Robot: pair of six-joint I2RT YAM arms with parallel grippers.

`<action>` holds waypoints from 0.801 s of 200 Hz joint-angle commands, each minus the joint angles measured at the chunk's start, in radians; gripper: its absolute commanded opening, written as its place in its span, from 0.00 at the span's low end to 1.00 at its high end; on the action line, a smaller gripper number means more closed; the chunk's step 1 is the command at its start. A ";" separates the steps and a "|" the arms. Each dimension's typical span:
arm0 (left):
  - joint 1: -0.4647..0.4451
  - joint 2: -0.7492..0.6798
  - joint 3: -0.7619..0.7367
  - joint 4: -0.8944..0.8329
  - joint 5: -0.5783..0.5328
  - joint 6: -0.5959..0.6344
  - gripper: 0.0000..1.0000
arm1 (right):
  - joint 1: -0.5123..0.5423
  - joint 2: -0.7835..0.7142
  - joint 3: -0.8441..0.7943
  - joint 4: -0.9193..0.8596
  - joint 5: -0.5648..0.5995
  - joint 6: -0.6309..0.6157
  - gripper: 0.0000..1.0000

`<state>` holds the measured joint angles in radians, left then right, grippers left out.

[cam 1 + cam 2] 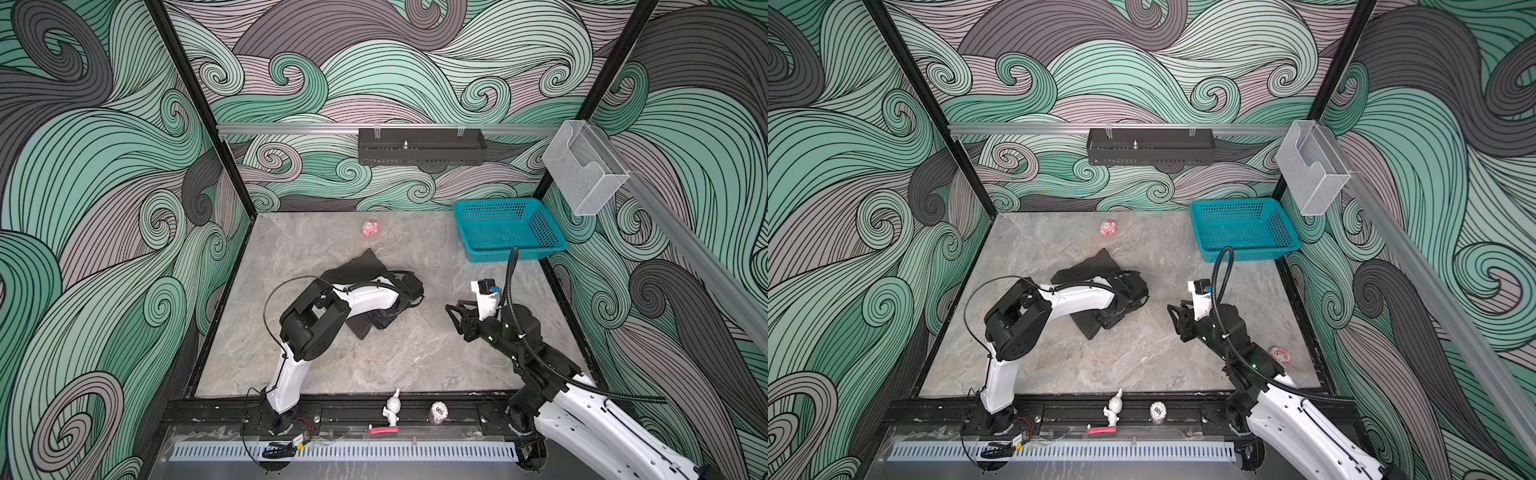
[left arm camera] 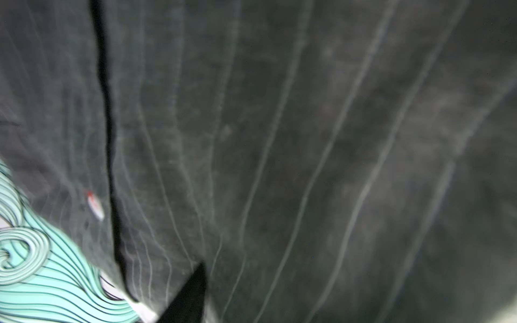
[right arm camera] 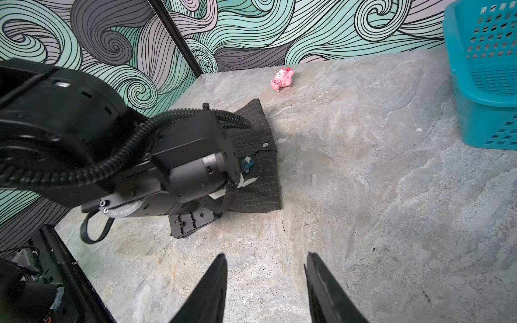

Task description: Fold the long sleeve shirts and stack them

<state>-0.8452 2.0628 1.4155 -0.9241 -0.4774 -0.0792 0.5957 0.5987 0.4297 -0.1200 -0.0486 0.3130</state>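
The dark pinstriped long sleeve shirt (image 1: pixel 357 266) (image 1: pixel 1092 266) lies crumpled at the middle of the stone table, partly under my left arm. My left gripper (image 1: pixel 384 318) (image 1: pixel 1111 320) is pressed down into its near edge. In the left wrist view the striped cloth (image 2: pixel 307 139) fills the picture. One black finger (image 2: pixel 190 296) shows against it and the other is hidden. In the right wrist view the shirt (image 3: pixel 260 156) shows a light button. My right gripper (image 1: pixel 454 306) (image 1: pixel 1176 306) (image 3: pixel 265 257) hovers open to the shirt's right, over bare table, with nothing between its fingers.
A teal mesh basket (image 1: pixel 507 249) (image 1: pixel 1246 253) (image 3: pixel 481 106) stands at the back right. A pink pig toy (image 1: pixel 368 228) (image 3: pixel 282 78) lies behind the shirt. A white rabbit figure (image 1: pixel 392 409) and a small egg (image 1: pixel 438 411) sit on the front rail. A pink round item (image 1: pixel 1280 355) lies beside my right arm.
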 commanded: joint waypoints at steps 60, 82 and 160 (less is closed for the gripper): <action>0.050 0.127 -0.005 -0.022 0.198 0.053 0.00 | -0.009 0.000 0.008 0.004 0.003 -0.016 0.47; 0.038 0.037 0.002 -0.014 0.289 0.071 0.00 | -0.011 -0.005 0.018 -0.013 0.008 -0.027 0.47; 0.030 -0.212 0.109 0.053 1.104 0.082 0.00 | -0.061 -0.068 0.059 -0.084 0.079 -0.026 0.47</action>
<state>-0.8085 1.8980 1.4559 -0.9325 0.2161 -0.0025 0.5541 0.5629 0.4488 -0.1864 -0.0128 0.2951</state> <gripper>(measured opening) 0.062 0.468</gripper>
